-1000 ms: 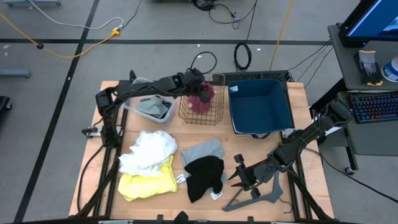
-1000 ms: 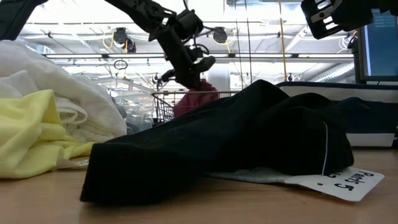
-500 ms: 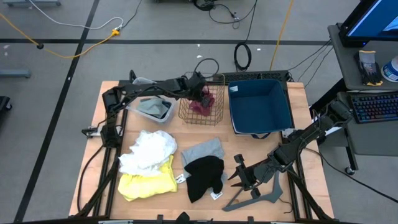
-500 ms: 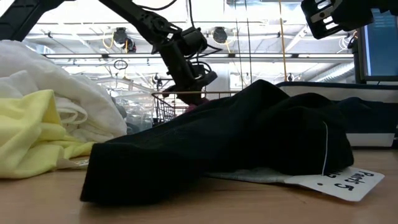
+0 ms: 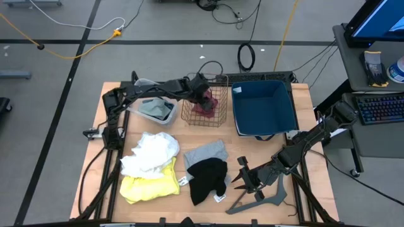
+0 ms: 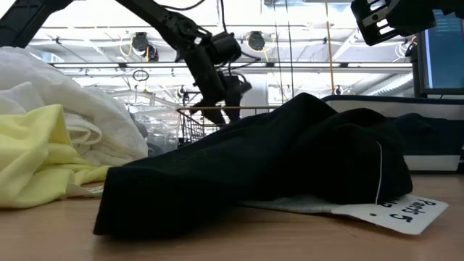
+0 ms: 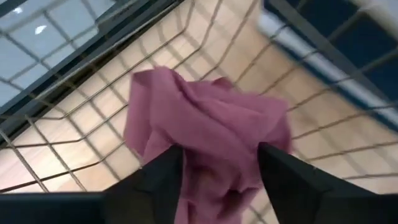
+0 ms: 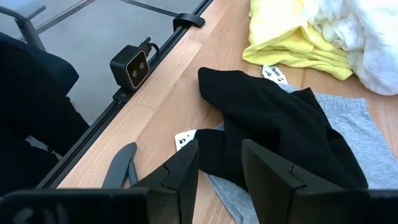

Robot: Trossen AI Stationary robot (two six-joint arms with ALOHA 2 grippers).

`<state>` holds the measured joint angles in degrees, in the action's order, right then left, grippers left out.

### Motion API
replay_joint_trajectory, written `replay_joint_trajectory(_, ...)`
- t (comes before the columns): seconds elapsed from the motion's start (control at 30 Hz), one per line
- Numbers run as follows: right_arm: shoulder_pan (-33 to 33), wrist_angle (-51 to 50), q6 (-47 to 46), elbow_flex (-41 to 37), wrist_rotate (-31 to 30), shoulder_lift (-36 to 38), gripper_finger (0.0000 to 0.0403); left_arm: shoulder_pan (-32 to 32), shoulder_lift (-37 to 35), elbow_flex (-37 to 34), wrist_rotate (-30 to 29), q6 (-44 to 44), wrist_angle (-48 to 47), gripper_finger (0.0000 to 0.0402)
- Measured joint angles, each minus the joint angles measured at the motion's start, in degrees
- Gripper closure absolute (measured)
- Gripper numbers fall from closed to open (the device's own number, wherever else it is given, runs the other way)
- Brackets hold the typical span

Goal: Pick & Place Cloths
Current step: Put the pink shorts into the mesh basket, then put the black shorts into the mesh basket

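Down inside the wire basket [image 5: 205, 108], the left gripper [image 7: 219, 163] has its fingers spread, the maroon cloth [image 7: 208, 134] bunched between them, probably loose. It is limp and light; any raised fold would do for a hold. The basket's wires crowd every side. The right gripper [image 8: 219, 160], fingers apart, hangs near the black cloth [image 8: 280, 124].

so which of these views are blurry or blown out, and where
Left wrist view: soft throughout, the maroon cloth and wire basket smeared, the near fingers unfocused. Low view: bright ceiling lights wash out the background, leaving the left gripper a silhouette. Right wrist view: black cloth sharp, own fingers clear. High view: even light.
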<state>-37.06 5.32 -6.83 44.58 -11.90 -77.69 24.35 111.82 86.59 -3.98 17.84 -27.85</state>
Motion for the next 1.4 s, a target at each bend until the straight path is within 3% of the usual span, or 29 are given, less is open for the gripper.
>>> replay_joint_trajectory(0.17, 0.0, 0.0, 0.0, 0.0, 0.0, 0.0, 0.0287, 0.1, -4.4, 0.0, 1.5, -0.1, -0.9, 0.0159)
replay_joint_trajectory(0.33, 0.0, 0.0, 0.0, 0.0, 0.0, 0.0, 0.0287, -1.5, -10.4, 0.0, 4.8, 0.6, -0.6, 0.0155)
replay_joint_trajectory(0.63, 0.0, 0.0, 0.0, 0.0, 0.0, 0.0, 0.0287, -13.9, -18.3, 0.0, 5.9, -6.9, -0.7, 0.0156)
replay_joint_trajectory(1.0, 0.0, 0.0, 0.0, 0.0, 0.0, 0.0, 0.0287, -34.6, -18.3, 0.0, -3.8, -17.3, -1.0, 0.0156)
replay_joint_trajectory(1.4, -0.1, 0.0, 0.0, 0.0, 0.0, 0.0, 0.0287, -47.0, -16.3, -0.3, -11.5, -12.2, -0.7, 0.0156)
